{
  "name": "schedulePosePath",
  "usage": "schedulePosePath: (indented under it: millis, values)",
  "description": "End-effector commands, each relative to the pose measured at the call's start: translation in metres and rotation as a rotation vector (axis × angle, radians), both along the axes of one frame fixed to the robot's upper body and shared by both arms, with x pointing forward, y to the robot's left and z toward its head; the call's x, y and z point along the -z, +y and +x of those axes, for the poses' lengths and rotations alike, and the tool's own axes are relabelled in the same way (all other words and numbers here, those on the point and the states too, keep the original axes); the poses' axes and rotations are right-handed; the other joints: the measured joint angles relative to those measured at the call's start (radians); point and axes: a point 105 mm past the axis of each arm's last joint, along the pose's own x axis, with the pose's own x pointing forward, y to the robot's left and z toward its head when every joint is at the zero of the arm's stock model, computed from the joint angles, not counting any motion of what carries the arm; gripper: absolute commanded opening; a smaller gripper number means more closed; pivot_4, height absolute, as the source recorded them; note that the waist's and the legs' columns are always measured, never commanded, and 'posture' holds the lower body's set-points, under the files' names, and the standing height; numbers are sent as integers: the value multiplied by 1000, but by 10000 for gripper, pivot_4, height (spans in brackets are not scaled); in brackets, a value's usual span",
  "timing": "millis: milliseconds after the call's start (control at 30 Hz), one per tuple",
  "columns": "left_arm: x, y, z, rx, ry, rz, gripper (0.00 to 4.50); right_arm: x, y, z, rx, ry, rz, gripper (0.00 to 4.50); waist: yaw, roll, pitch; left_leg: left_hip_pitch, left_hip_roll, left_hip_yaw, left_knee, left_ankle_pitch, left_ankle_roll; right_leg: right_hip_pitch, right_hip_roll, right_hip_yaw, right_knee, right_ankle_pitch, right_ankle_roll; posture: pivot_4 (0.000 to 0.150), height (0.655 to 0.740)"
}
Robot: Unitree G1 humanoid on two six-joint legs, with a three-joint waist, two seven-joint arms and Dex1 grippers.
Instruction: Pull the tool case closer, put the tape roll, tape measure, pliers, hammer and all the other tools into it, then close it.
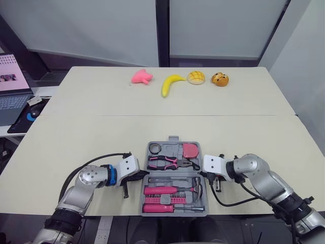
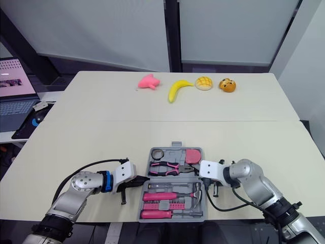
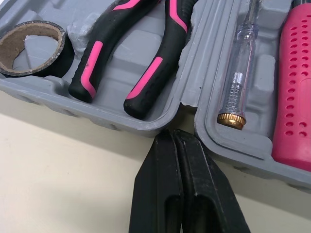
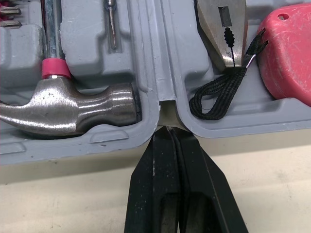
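Note:
The grey tool case lies open near the table's front edge. Its far half holds the tape roll, the pink tape measure and the pliers. The near half holds the hammer, a clear tester screwdriver and pink-handled tools. My left gripper is shut, with its tips touching the case's left side at the hinge gap. My right gripper is shut too, its tips against the right side at the hinge, between the hammer head and the tape measure's strap.
A pink toy, a banana and two bread rolls lie in a row at the table's far side. A laptop stands on a desk to the left. The table's front edge runs just below the case.

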Motion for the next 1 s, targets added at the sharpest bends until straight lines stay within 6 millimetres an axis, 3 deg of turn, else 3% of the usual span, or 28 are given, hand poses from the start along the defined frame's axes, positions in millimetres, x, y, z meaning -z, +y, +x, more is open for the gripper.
schedulePosePath:
  millis: [33,233,333,500,600,733,800,1000]
  values:
    - [-4,15,7,-49,-35,20,500,-17,-15,7,55,-37,11,0,1,0,0,0,0,0,0,0,0,0,0,0,0,0,0,1500,7193]
    - [-20,47,12,-124,-85,40,500,-25,-49,9,145,-96,-19,0,-2,0,0,-1,0,0,-1,0,0,-1,0,0,0,0,0,1500,7193]
    - [-32,55,3,-109,-71,1,500,-30,-57,4,175,-109,21,0,-5,0,0,-1,0,0,-1,0,0,-1,0,0,0,0,0,1500,7193]
    - [-51,18,-59,132,67,-100,500,-36,-52,-12,197,-110,121,0,-5,0,0,-2,0,1,-1,0,0,-1,-1,2,-3,0,0,1500,7193]
    - [-58,-2,-79,198,95,-128,500,-37,-45,-21,195,-90,175,0,-1,0,1,-2,0,0,-1,0,0,-1,-1,2,-3,0,0,1500,7193]
    - [-60,-30,-84,231,83,-163,500,-34,-42,-27,216,-58,186,0,7,2,0,0,1,-1,-1,0,0,2,-1,0,-2,0,0,1500,7193]
    - [-49,-45,-82,269,57,-124,500,-31,-41,-28,224,-44,173,0,8,2,0,1,0,-1,-1,0,0,4,0,0,-2,0,0,1500,7193]
    - [-27,-62,-73,292,47,-51,500,-32,-40,-25,233,-41,167,0,1,2,0,0,0,-1,-1,0,0,3,1,0,-3,0,0,1500,7193]
